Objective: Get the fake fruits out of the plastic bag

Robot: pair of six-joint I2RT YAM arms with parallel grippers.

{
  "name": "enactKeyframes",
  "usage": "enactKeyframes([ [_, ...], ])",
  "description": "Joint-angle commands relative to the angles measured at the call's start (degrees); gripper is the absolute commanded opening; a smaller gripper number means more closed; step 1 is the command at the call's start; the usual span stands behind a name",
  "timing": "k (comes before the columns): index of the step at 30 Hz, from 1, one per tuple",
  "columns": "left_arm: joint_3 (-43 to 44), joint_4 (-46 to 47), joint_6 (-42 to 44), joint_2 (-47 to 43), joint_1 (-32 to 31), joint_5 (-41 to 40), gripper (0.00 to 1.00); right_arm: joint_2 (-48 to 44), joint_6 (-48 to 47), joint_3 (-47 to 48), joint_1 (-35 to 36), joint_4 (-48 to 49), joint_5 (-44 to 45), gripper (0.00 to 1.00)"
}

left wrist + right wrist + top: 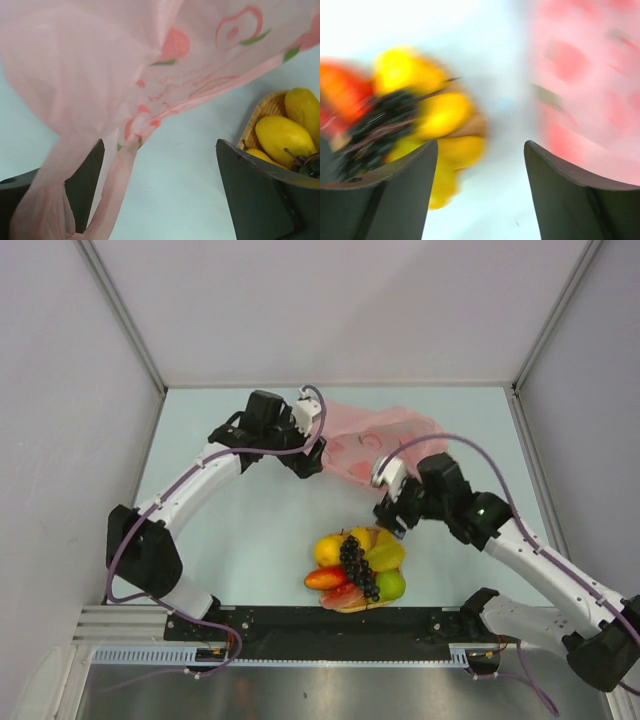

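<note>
The fruits (358, 570) lay heaped on a woven tray (264, 107) at the lower centre of the top view, outside the pink plastic bag (385, 440), which sat crumpled above them near the upper centre. The left gripper (308, 462) was at the bag's left edge, and the right gripper (390, 522) was between bag and fruits. Only the left wrist view showed the left fingers (85, 175) spread wide, with a strip of bag draped against one, unpinched. The blurred right wrist view showed jaws spread on nothing, with dark grapes (375, 130) at left and the bag at right. The table (240, 530) was pale blue-green, enclosed by plain grey walls (60, 390).
</note>
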Motion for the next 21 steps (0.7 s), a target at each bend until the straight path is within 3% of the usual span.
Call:
enactKeyframes([
  [1,5.55,-2.43,-0.68,-4.74,0.15,0.8,1.0,-0.7,11.17,3.12,-13.22,8.97,5.49,0.76],
  [5,5.03,-0.25,-3.05,-12.29,0.76,-3.57,1.0,-1.66,14.77,6.28,-21.66,7.12,3.03,0.77],
  [9,2.66,4.23,-5.25,-21.34,2.0,-16.46,1.0,-3.42,23.11,9.01,-32.48,8.17,0.3,0.77],
  [12,2.13,2.94,-6.57,-25.22,4.01,-21.07,1.0,-2.28,28.57,10.94,-39.87,6.52,-0.92,0.82],
  [16,-2.16,2.04,-7.8,-27.24,9.02,-24.42,1.0,1.05,32.17,14.45,-41.73,-0.6,1.95,0.83],
  [21,-8.85,3.36,-10.34,-30.5,11.4,-24.69,1.0,5.72,37.62,20.35,-41.21,-12.72,9.6,0.93],
])
